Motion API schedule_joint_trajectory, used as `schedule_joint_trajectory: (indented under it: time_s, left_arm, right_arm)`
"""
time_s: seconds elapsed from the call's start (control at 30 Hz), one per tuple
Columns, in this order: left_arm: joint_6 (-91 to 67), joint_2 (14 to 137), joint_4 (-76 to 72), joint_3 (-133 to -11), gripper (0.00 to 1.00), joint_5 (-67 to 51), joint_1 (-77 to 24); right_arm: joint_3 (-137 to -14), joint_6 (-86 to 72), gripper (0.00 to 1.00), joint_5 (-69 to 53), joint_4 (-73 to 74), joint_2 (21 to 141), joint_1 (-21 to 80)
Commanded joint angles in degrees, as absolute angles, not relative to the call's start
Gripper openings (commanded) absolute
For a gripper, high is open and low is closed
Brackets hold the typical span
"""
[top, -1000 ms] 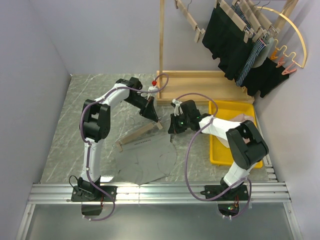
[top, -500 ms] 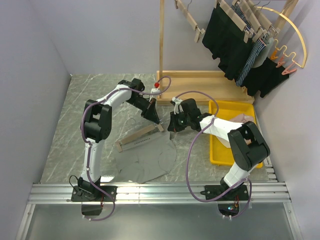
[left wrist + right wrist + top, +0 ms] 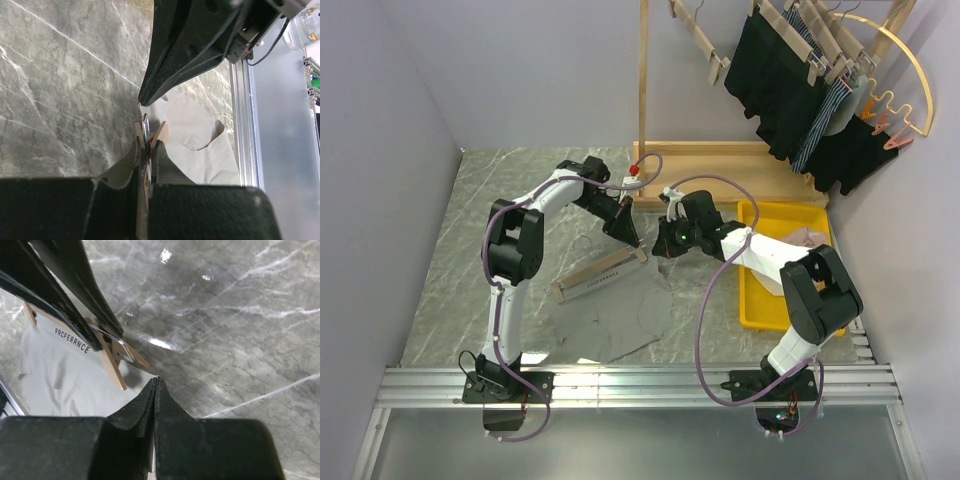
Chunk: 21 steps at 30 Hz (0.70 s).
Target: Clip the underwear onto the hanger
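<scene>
The hanger point(image 3: 600, 273), a pale wooden bar, lies slanted on the marble, and its right end is lifted. My left gripper point(image 3: 625, 230) is shut on that end's wooden clip point(image 3: 148, 142), with the metal spring between the fingers point(image 3: 131, 160). The light grey underwear point(image 3: 610, 320) lies below the bar, its upper right edge drawn up toward the clip. My right gripper point(image 3: 663, 247) is shut on that edge just right of the clip. In the right wrist view the gripper point(image 3: 156, 380) pinches thin fabric beside the clip point(image 3: 107, 357), with the underwear point(image 3: 55, 375) spread to the left.
A yellow tray point(image 3: 760, 300) at the right holds a beige-pink garment point(image 3: 805, 238). Behind stands a wooden rack point(image 3: 643, 90) with black garments point(image 3: 780, 80), a spare wooden hanger point(image 3: 705, 45) and a yellow hoop hanger point(image 3: 923, 79). An aluminium rail point(image 3: 620, 385) runs along the near edge.
My right gripper has moved away from the bases toward the clip, dragging the underwear's right edge up and bunching the fabric. The left gripper and the hanger's end shifted slightly.
</scene>
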State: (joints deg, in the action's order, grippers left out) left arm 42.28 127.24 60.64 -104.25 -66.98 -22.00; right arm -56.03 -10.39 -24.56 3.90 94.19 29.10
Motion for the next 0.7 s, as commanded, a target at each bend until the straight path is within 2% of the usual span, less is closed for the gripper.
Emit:
schedule_joint_trajectory:
  time_s: [0.0, 0.67]
  left_arm:
    - [43.2, 126.7, 59.2, -105.1, 0.00, -66.4, -22.3]
    - [45.5, 127.4, 62.0, -105.7, 0.00, -66.7, -22.8]
  right_arm:
    - [-58.8, -9.9, 0.00, -25.2, 3.7, 91.1, 29.3]
    - [-60.9, -9.6, 0.00, -25.9, 4.6, 90.7, 29.5]
